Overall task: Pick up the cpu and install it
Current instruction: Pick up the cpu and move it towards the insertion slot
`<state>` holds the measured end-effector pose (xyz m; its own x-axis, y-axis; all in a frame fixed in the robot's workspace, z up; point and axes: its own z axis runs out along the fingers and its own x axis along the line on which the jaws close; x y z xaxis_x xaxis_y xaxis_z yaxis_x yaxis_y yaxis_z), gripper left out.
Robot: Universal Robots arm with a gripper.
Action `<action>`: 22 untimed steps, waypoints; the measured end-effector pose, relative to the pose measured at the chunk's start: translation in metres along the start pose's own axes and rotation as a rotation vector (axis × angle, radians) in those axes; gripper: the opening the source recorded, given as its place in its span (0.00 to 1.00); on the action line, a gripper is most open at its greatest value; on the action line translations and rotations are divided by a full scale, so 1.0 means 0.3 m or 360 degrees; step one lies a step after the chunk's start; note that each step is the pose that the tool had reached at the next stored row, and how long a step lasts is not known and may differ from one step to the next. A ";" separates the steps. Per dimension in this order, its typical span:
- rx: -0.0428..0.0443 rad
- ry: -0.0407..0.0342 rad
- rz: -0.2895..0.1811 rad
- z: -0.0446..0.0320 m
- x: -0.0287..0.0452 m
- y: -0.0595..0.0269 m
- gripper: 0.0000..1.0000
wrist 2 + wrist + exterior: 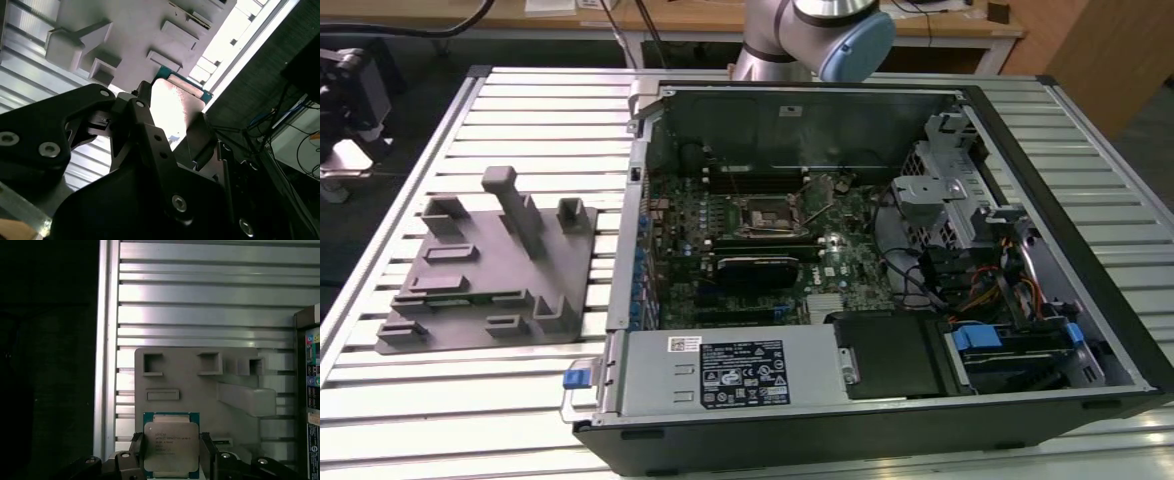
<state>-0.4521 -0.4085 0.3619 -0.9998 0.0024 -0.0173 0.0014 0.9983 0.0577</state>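
In the first wrist view the gripper (171,462) has its jaws clamped on both sides of the cpu (171,445), silver top facing the camera. The grey fixture plate (200,385) lies beyond on the ribbed tabletop (200,305). The exterior view adds the open computer case (854,250) beside that plate, with its silvery metal-framed socket (761,213).

The cpu (171,446) is a flat square chip with a pale silver metal lid bearing faint print and a thin green rim. It sits gripped between the two black fingers (138,452), one against each opposite edge, its upper part standing clear beyond their tips.
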 end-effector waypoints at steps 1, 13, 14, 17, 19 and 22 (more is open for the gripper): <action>0.0000 0.0000 0.0000 -0.008 0.000 0.001 0.53; 0.0000 0.0000 0.0000 -0.065 -0.008 0.009 0.53; 0.0000 0.0000 0.0000 -0.065 -0.012 0.010 0.53; 0.0000 0.0000 0.0000 -0.066 -0.028 0.011 0.53; 0.0000 0.0000 0.0000 -0.067 -0.040 0.012 0.53; 0.0000 0.0000 0.0000 -0.068 -0.058 0.012 0.53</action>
<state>-0.4350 -0.4062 0.3828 -0.9998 0.0023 -0.0173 0.0013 0.9983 0.0575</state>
